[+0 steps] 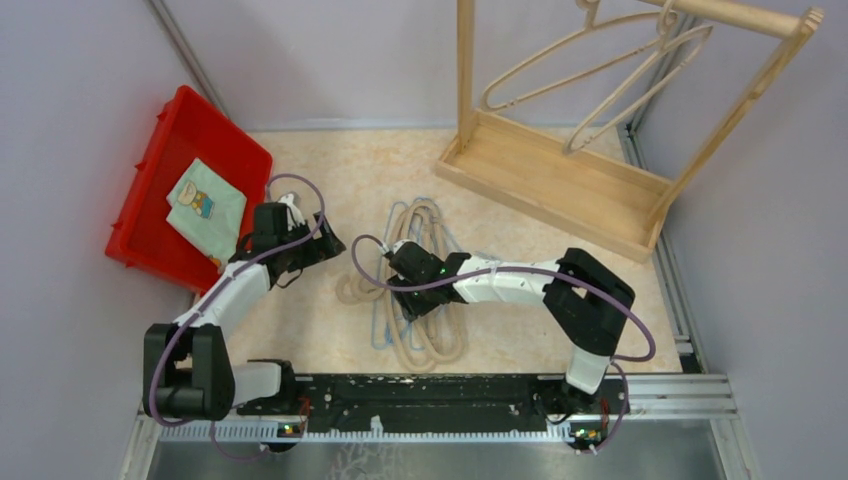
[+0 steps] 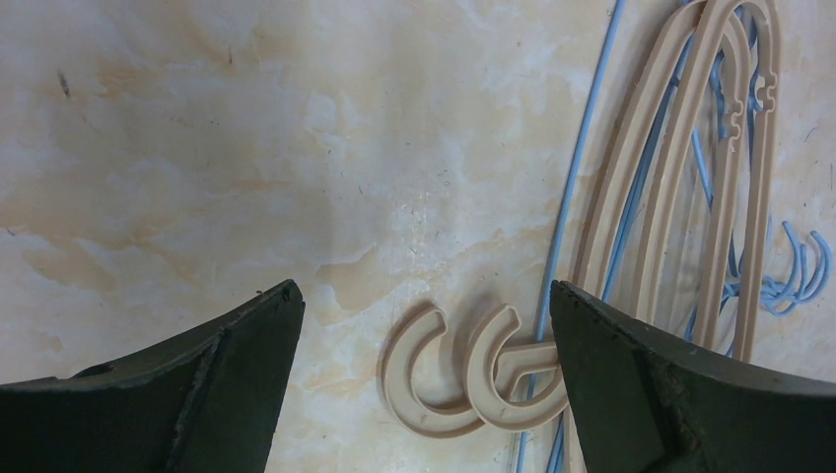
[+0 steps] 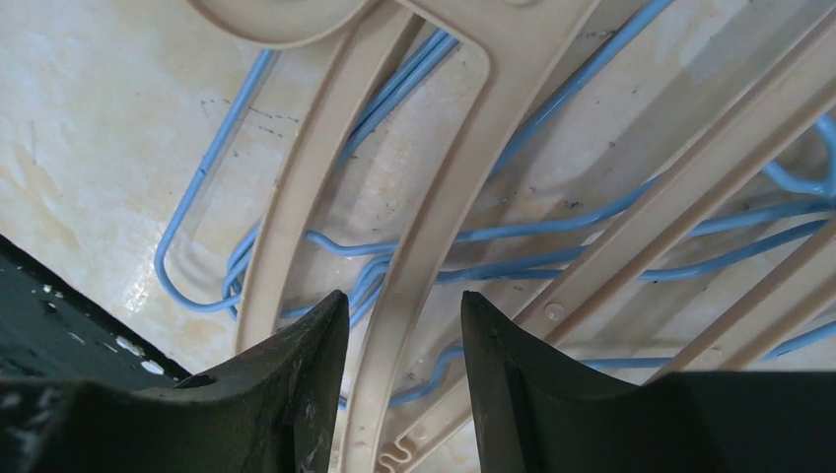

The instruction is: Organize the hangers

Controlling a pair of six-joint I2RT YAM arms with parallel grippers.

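Right wrist view: the right tool (image 3: 402, 307) stands part open, its jaws astride one bar of a beige hanger (image 3: 434, 197). A thin gap shows on each side, and nothing is clamped. The left tool (image 2: 424, 288) is wide open and empty above two beige hooks (image 2: 449, 379). The hanger pile (image 1: 425, 335) lies flat on the table (image 1: 330, 170), near the wooden rack (image 1: 560, 180), off its front left corner. Other beige hangers (image 1: 590, 73) hang on the rack's rail.

Hazards:
- Blue wire hangers (image 3: 552, 232) thread under and through the beige frames. A lift is likely to drag them along, or shed them short of the rack.
- The jaws sit on a sloping bar, away from the hook. The hanger may pivot or slip, swinging its hook off line for the rail.

Not determinable:
- Number of hangers in the pile: the right arm (image 1: 500, 280) covers its middle.
- Which hook belongs to the straddled bar.
- The far end of the rack's rail, cut off at the frame edge.
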